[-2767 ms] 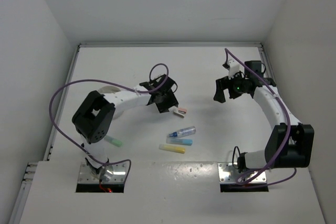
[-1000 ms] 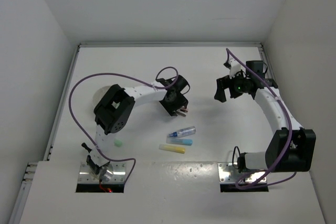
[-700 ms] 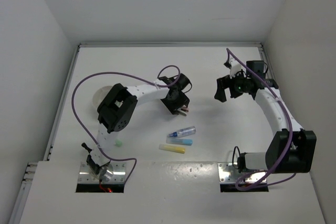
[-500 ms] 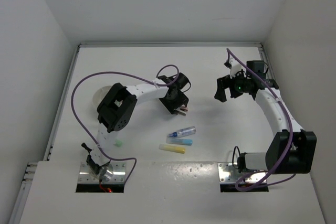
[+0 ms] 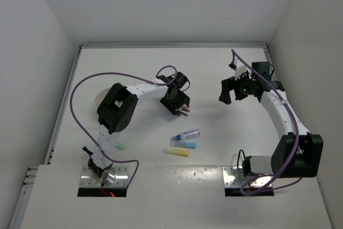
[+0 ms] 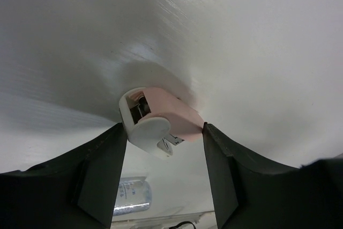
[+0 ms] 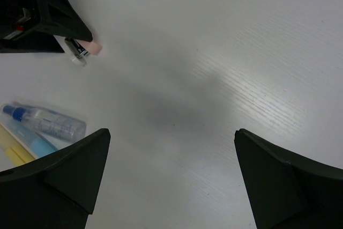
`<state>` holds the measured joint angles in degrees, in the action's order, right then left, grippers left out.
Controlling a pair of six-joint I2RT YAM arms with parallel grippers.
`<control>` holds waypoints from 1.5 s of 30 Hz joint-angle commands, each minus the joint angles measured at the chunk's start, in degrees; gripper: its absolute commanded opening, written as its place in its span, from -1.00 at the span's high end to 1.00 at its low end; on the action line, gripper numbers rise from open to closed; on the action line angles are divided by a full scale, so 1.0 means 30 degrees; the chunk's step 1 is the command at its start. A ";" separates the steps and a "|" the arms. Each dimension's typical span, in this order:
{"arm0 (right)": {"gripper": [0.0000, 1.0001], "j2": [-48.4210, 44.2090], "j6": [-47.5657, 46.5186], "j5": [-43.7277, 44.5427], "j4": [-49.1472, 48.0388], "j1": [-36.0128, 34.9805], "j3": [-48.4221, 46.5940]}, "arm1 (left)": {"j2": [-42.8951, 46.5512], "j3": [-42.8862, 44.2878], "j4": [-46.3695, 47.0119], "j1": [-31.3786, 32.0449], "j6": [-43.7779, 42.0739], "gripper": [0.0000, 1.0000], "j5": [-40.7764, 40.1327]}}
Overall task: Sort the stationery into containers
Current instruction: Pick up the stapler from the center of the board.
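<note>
Pink eraser (image 6: 166, 115): at or just over the desk (image 5: 214, 68), a little beyond the blue-capped tube (image 5: 188, 133) on its far-wall side. In the top view only its end pokes out from under the left arm's head.
Left pincer (image 6: 163, 127): in the wrist view its fingers are open around the pink eraser. Whether the eraser has left the desk I cannot tell.
Just changed: over the last second the left pincer has twisted a touch and shifted slightly away from the tube, with its fingers hardly moving. I judge the grip is not yet made.
Against the earliest frame: the eraser then lay bare beside the pincer. The left elbow has since swung toward the tube, uncovering more of the white dish (image 5: 101, 98).
White dish: well left of the tube and beyond it, partly hidden by the arm. It is the likely drop point.
Right pincer (image 7: 171, 132): fingers wide apart and empty, hovering right of and beyond the tube, unmoved throughout.
Still to sort: the light blue marker (image 5: 186, 145) lies just beside the tube on its near side. The yellow marker (image 5: 176, 152) is nearer again, and the mint marker (image 5: 121, 146) is well left of the tube.
</note>
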<state>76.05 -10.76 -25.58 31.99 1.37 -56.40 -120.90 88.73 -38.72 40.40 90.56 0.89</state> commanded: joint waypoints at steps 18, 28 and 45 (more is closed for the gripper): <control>-1.00 -0.0565 -0.0220 -0.0466 -0.0467 0.0072 -0.0272 | 0.1160 -0.1217 0.0364 -0.1278 0.1337 -0.28 0.0728; -1.00 -0.0741 -0.0220 -0.0466 -0.0467 0.0072 -0.0098 | 0.1773 -0.1568 0.1684 -0.1835 0.1335 -0.28 0.2752; -1.00 -0.0741 -0.0220 -0.0466 -0.0467 0.0072 -0.0096 | 0.1365 -0.1920 0.0602 -0.2188 0.2185 -0.28 0.1726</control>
<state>75.35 -10.76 -25.80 31.99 1.37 -56.38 -116.99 82.61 -35.55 34.35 96.31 6.17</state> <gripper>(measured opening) 0.995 0.637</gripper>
